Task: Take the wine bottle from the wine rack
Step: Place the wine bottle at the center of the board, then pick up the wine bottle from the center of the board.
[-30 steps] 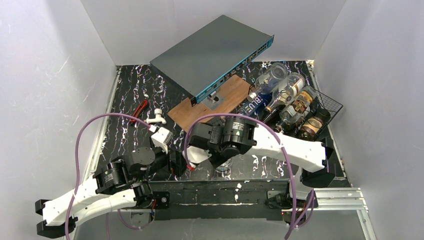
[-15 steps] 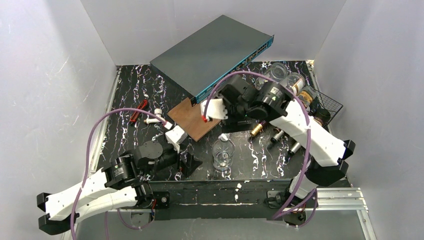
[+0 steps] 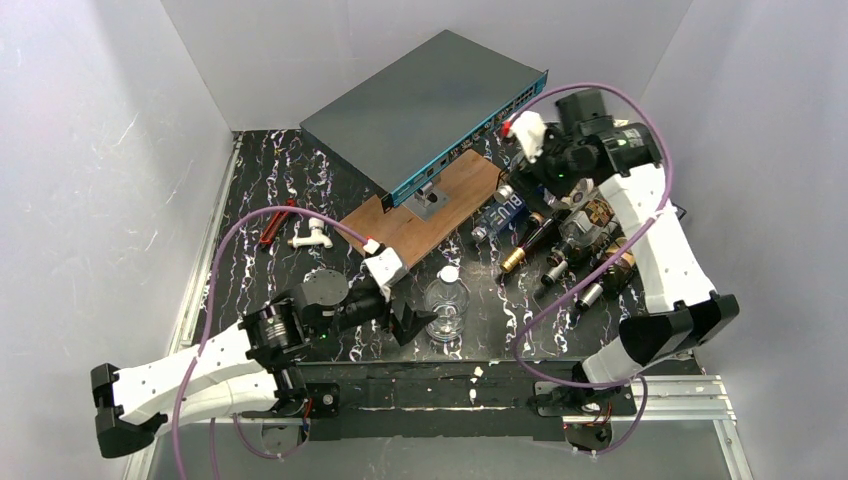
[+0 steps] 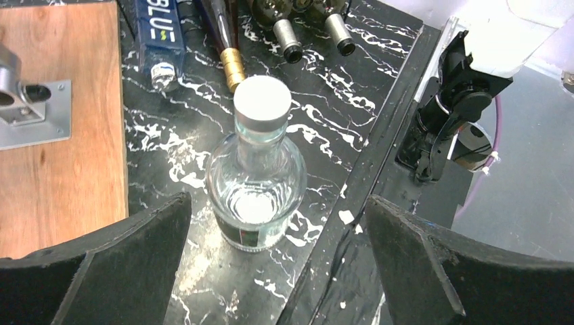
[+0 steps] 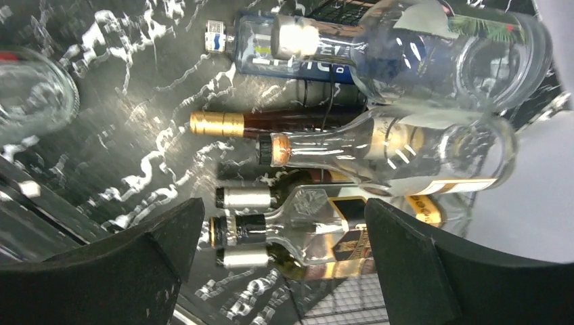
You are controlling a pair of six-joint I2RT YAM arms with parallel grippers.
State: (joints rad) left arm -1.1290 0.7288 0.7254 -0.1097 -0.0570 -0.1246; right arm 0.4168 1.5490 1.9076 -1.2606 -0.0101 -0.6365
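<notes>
Black-wire wine rack [image 5: 325, 301] is loaded, gold-capped wine bottle [image 5: 223, 123] laid on it neck outward for grabbing. Right gripper [image 5: 284, 220] is poised above, jaws wide; left gripper [image 4: 277, 206], equally wide, is moving well off the rack.

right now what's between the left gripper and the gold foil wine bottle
An upright clear bottle with a white cap stands between the open left gripper and the gold-foil wine bottle; the left wrist view shows it plainly.
</notes>
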